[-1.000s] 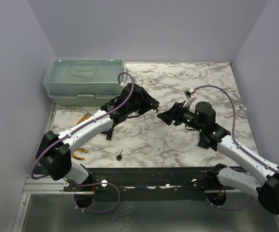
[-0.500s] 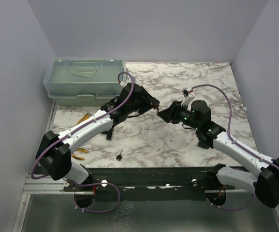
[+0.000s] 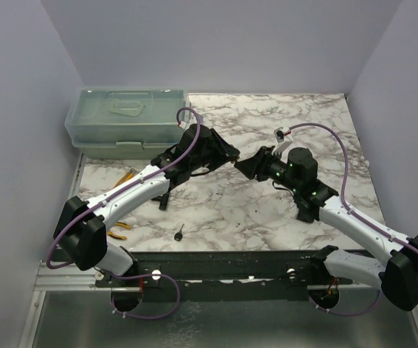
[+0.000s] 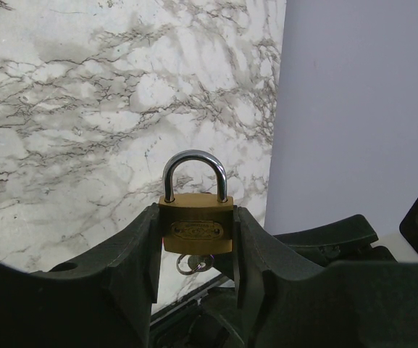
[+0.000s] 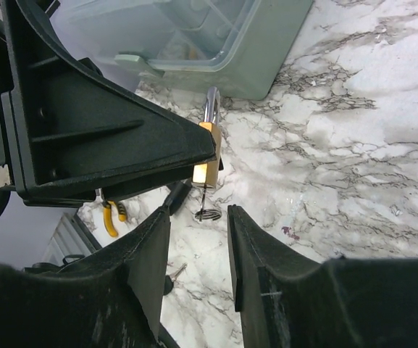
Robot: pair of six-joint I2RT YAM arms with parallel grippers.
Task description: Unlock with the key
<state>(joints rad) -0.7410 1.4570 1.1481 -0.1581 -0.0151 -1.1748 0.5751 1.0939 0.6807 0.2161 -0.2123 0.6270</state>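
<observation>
Now | left hand [image 4: 196, 221] pinches padlock [image 4: 195, 232] | right hand [image 5: 198, 246] spread, just beside | key [image 3: 180, 233] on table [image 3: 266, 217] | pliers [image 3: 120, 226] near

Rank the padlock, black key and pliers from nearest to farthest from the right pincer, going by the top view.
1. padlock: directly ahead of the right pincer, held in the left pincer.
2. black key: on the table, near its front edge, leftward.
3. pliers: farther left.
</observation>
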